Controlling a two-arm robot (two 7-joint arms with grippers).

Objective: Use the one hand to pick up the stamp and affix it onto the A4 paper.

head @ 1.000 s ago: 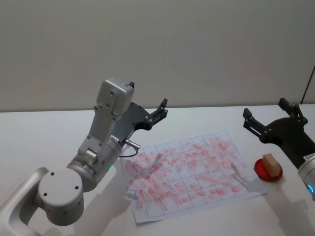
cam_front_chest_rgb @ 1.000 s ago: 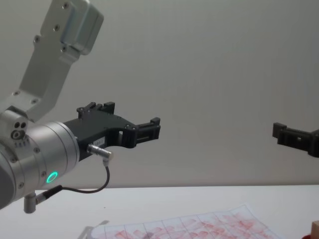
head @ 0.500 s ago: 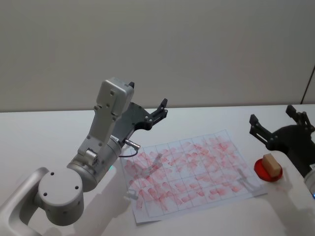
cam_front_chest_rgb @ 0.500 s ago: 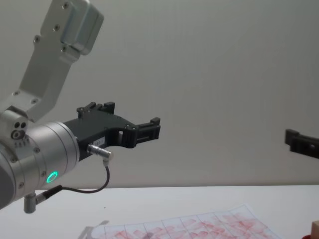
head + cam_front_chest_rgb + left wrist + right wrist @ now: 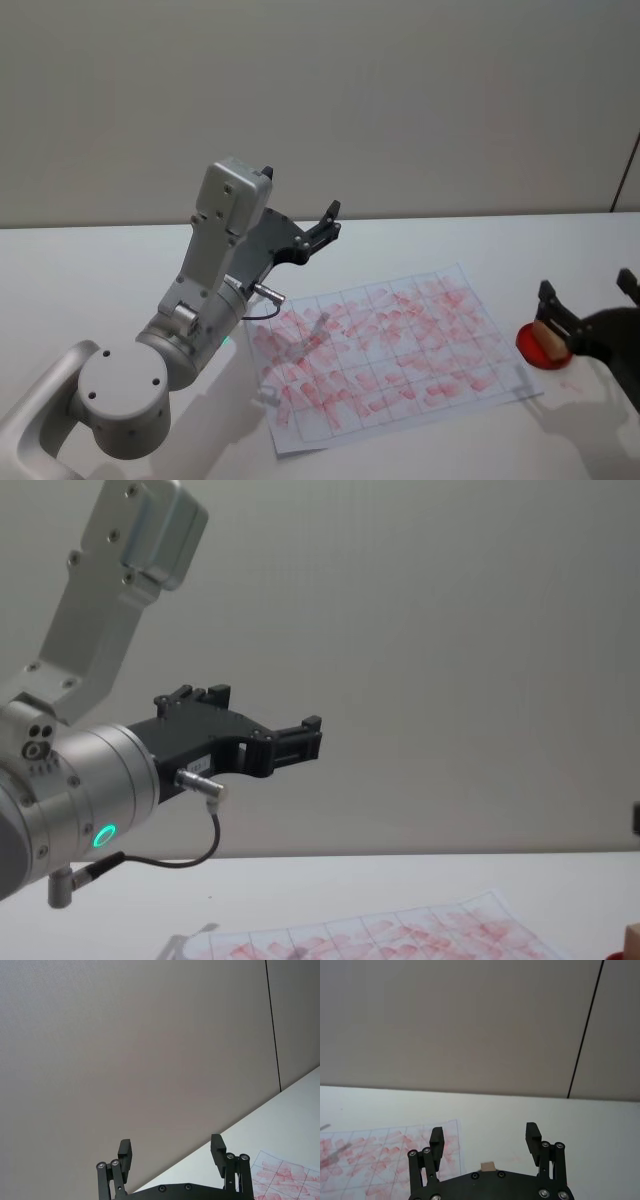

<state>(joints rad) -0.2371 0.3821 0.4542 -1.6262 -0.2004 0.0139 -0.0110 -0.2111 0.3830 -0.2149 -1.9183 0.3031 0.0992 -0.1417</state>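
Right gripper (image 5: 485, 1132): jaws spread wide, still moving, well above and to the side of the stamp (image 5: 487, 1165). The stamp stands on a red pad (image 5: 538, 347) at the right of the table (image 5: 100, 260), just beside the A4 paper (image 5: 385, 350). To grip well, centre the block between the fingers, lower squarely and close on its side faces. Clearance looks ample, though the block is partly hidden. Left gripper (image 5: 170, 1142): jaws likewise spread, idle, raised near the sheet's far left corner.
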